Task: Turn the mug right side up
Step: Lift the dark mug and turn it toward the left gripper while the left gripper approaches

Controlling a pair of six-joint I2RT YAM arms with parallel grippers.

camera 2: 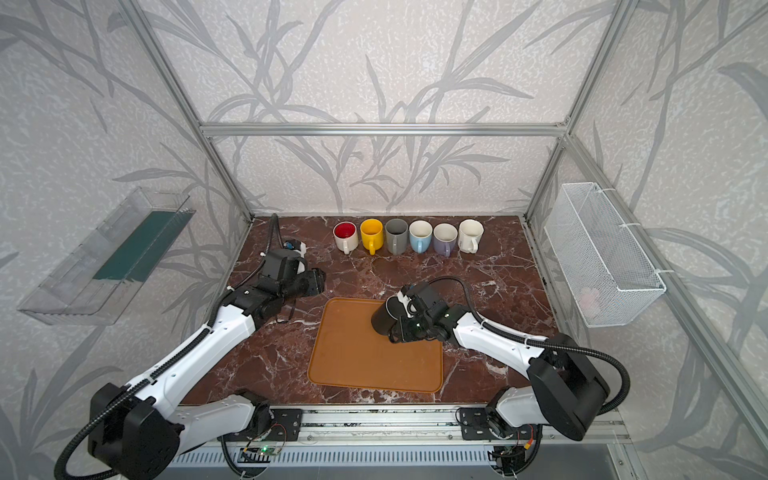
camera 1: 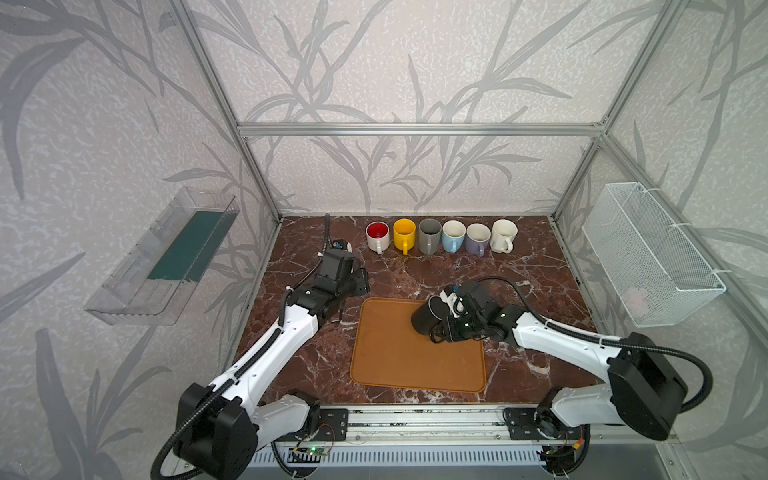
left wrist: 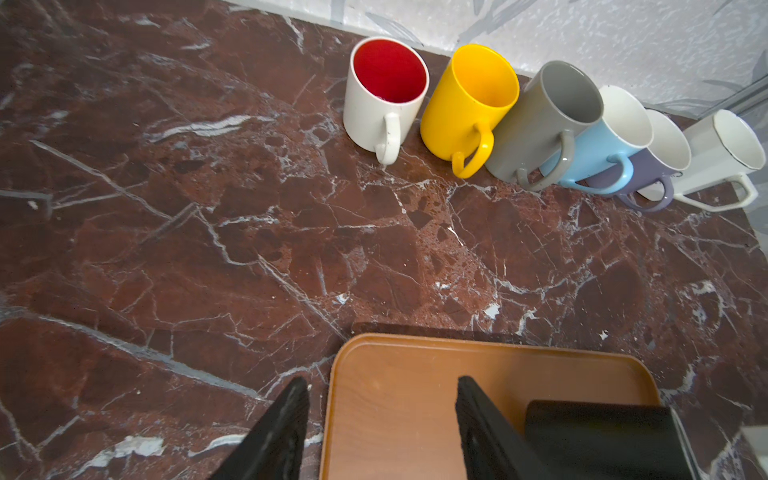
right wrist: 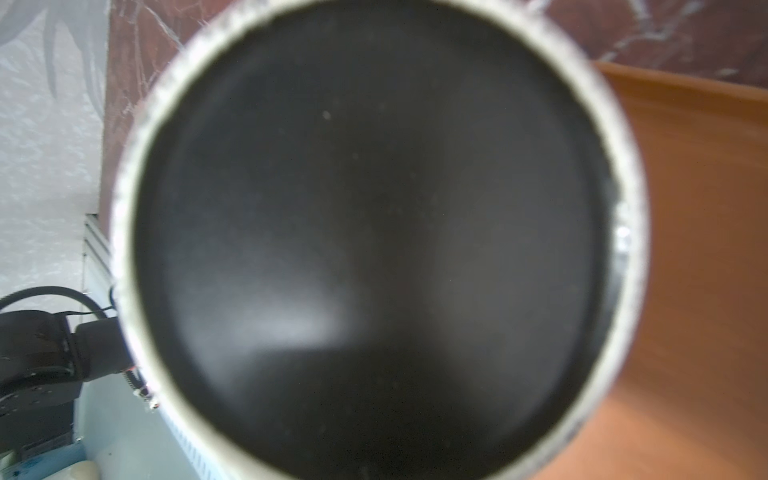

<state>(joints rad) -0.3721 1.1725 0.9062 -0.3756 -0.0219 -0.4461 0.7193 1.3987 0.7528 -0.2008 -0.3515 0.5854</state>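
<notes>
Right tool is clamped narrow on a smooth black cylindrical mug, held on its side over the far right of a flat orange tray. Left tool hangs half open and empty near the tray's far left corner. Best to roll the wrist slowly and set the base down flat.

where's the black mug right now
In both top views the black mug is right of centre, tipped on its side in the right gripper over the far right corner of the orange tray, in front of the row of mugs.
</notes>
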